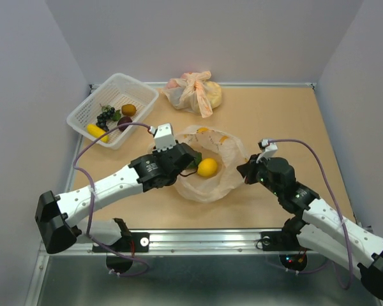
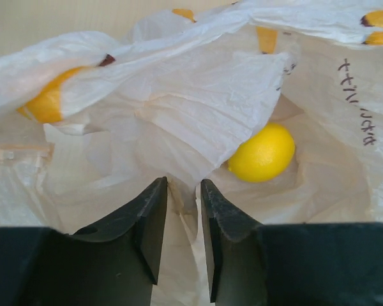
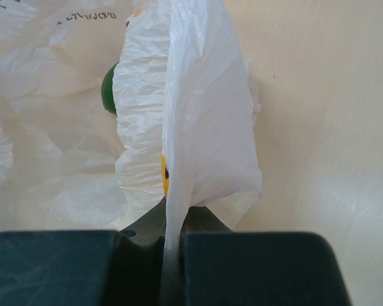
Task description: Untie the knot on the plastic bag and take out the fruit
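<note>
The plastic bag (image 1: 223, 182) lies open in the middle of the table, and I see no knot on it. A yellow lemon-like fruit (image 1: 207, 167) sits inside and also shows in the left wrist view (image 2: 262, 153). A green fruit (image 3: 107, 95) peeks out behind a fold. My left gripper (image 1: 188, 159) is inside the bag's left rim. Its jaws stand a narrow gap apart (image 2: 183, 185) with a loose fold of the bag (image 2: 198, 95) between them. My right gripper (image 1: 246, 169) is shut (image 3: 172, 217) on the bag's right edge (image 3: 204, 127) and holds it up.
A white basket (image 1: 83, 111) at the back left holds a banana-like fruit (image 1: 97, 132), grapes (image 1: 105, 116), a plum (image 1: 124, 122) and a kiwi (image 1: 128, 109). A second, knotted peach bag (image 1: 195, 89) with a yellow lump lies by the back wall.
</note>
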Controlling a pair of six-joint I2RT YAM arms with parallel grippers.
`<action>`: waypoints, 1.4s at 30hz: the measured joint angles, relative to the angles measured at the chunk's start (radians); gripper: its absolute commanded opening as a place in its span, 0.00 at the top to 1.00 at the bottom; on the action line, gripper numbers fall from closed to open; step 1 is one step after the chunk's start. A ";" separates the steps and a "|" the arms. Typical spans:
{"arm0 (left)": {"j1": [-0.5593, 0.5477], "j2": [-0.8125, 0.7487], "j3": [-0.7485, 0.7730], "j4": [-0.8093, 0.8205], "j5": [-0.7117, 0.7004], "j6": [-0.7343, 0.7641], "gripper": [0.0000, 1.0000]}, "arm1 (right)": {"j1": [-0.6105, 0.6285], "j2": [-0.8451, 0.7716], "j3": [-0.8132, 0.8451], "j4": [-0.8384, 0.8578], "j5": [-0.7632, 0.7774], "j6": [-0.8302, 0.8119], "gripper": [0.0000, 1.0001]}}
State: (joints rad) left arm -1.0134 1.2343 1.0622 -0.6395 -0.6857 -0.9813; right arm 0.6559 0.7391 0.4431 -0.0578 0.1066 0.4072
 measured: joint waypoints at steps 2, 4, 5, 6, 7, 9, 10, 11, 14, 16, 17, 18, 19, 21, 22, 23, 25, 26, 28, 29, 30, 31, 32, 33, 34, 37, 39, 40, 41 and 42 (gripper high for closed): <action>0.002 -0.034 0.007 0.001 0.006 0.032 0.41 | 0.000 0.001 0.000 -0.001 0.000 0.004 1.00; 0.006 -0.061 0.020 0.000 0.013 0.066 0.35 | 0.000 0.004 0.000 -0.002 0.002 0.011 1.00; 0.007 -0.070 0.028 0.000 0.018 0.084 0.33 | 0.000 0.005 0.000 -0.002 0.003 0.015 1.00; 0.008 -0.074 0.035 0.000 0.021 0.093 0.33 | 0.000 0.006 0.000 -0.002 0.005 0.018 1.00; 0.008 -0.083 0.043 0.001 0.026 0.115 0.33 | 0.000 0.007 0.000 -0.002 0.008 0.021 1.00; 0.008 -0.096 0.051 0.000 0.034 0.143 0.32 | 0.000 0.008 0.000 -0.005 0.012 0.028 1.00; 0.006 -0.102 0.052 0.003 0.041 0.161 0.31 | 0.000 0.008 0.000 -0.005 0.014 0.030 1.00; 0.003 -0.111 0.052 0.006 0.047 0.180 0.30 | 0.000 0.008 0.000 -0.006 0.016 0.032 1.00; -0.040 -0.132 0.058 0.025 0.069 0.253 0.29 | 0.000 0.008 0.000 -0.014 0.023 0.035 1.00; -0.081 -0.130 0.074 0.044 0.090 0.299 0.30 | 0.000 0.011 0.000 -0.020 0.034 0.035 1.00; -0.092 -0.128 0.080 0.053 0.096 0.315 0.30 | 0.000 0.015 0.000 -0.022 0.038 0.036 1.00; -0.118 -0.121 0.093 0.079 0.111 0.350 0.30 | 0.000 0.021 0.000 -0.025 0.043 0.035 1.00; -0.132 -0.115 0.100 0.095 0.116 0.366 0.29 | 0.000 0.025 0.000 -0.030 0.044 0.035 1.00; -0.150 -0.101 0.104 0.154 0.132 0.420 0.29 | 0.000 0.028 0.000 -0.044 0.048 0.035 1.00; -0.158 -0.087 0.104 0.191 0.143 0.457 0.29 | 0.000 0.028 0.000 -0.055 0.053 0.035 1.00; -0.159 -0.079 0.104 0.215 0.154 0.480 0.29 | 0.000 0.028 0.000 -0.058 0.054 0.035 1.00; -0.161 -0.051 0.104 0.272 0.175 0.534 0.29 | 0.000 0.028 0.001 -0.071 0.060 0.035 1.00; -0.161 -0.035 0.104 0.296 0.185 0.557 0.29 | 0.000 0.028 0.002 -0.079 0.064 0.035 1.00; -0.161 0.005 0.106 0.332 0.199 0.596 0.30 | 0.000 0.028 0.002 -0.097 0.069 0.035 1.00; -0.161 0.023 0.107 0.341 0.205 0.610 0.31 | 0.000 0.028 0.003 -0.103 0.070 0.035 1.00; -0.161 0.043 0.110 0.350 0.211 0.624 0.32 | 0.000 0.029 0.005 -0.114 0.070 0.035 1.00; -0.157 0.074 0.110 0.365 0.219 0.639 0.32 | 0.000 0.031 0.007 -0.119 0.071 0.035 1.00; -0.154 0.090 0.110 0.372 0.231 0.646 0.33 | 0.000 0.032 0.008 -0.122 0.071 0.035 1.00; -0.142 0.110 0.109 0.388 0.260 0.658 0.33 | 0.000 0.034 0.009 -0.128 0.071 0.035 1.00; -0.132 0.123 0.109 0.401 0.280 0.664 0.33 | 0.000 0.034 0.009 -0.135 0.072 0.035 1.00; -0.076 0.158 0.098 0.459 0.340 0.674 0.33 | 0.000 0.034 0.010 -0.154 0.072 0.035 1.00; -0.049 0.179 0.084 0.488 0.360 0.679 0.33 | 0.000 0.033 0.016 -0.168 0.072 0.034 1.00; -0.036 0.194 0.077 0.504 0.370 0.684 0.33 | 0.000 0.032 0.019 -0.174 0.073 0.034 1.00; -0.030 0.210 0.072 0.517 0.373 0.689 0.33 | 0.000 0.032 0.023 -0.179 0.073 0.034 1.00; -0.025 0.229 0.066 0.532 0.375 0.695 0.33 | 0.000 0.033 0.029 -0.185 0.072 0.032 1.00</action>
State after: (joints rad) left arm -1.0386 1.4628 1.1282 -0.1074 -0.3107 -0.2863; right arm 0.6559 0.7719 0.4717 -0.2432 0.1787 0.4389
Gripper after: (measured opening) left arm 0.669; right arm 0.013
